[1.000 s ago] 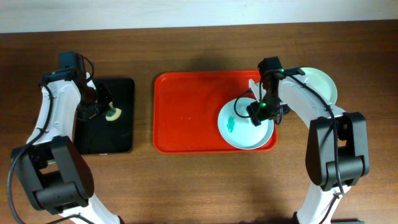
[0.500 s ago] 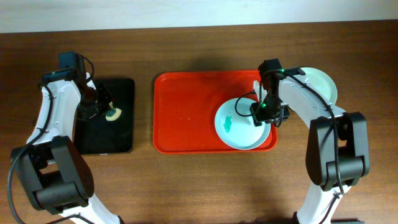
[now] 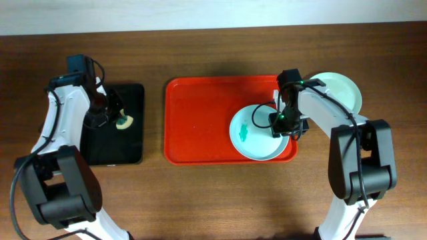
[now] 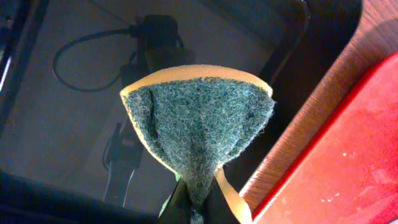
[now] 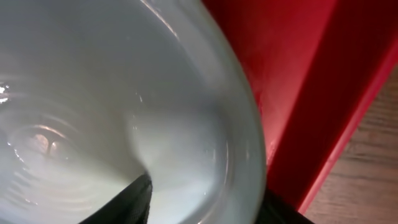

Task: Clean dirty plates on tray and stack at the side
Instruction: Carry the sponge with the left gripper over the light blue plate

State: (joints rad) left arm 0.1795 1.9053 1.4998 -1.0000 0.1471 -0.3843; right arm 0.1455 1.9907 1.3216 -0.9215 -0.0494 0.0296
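Your right end effector (image 3: 281, 123) is closing on the right-hand rim of the dirty plate (image 3: 252, 135). The wrist view shows one finger inside the dish and one outside. The plate sits at the right end of the red tray (image 3: 200, 120), with a teal smear (image 3: 244, 131) on its left half. Your left end effector (image 4: 194, 205) hangs over the black tray (image 3: 130, 143), well apart from the plate. It pinches a folded sponge (image 4: 199, 124) with the green scouring face outward.

The weak point will be the hold on the plate. You will have only a thin, glossy rim, and the smear lies on the side away from that grip. If you press the sponge down there, the plate may pivot about the fingers or slide out of them, so scrub lightly and push towards the grip.

The plate's edge also lies close to the tray's raised rim (image 5: 323, 124). If you drag it rather than lift it, it may catch there and twist in the fingers.

The sponge is pinched only at its narrow folded end. Hard rubbing could bend it over or pull it free.

Watch the pale plate (image 3: 340, 90) on the tabletop (image 3: 213, 200) just beside your right arm, since a wide swing could knock it. You cannot tell from above whether it is one plate or a stack.
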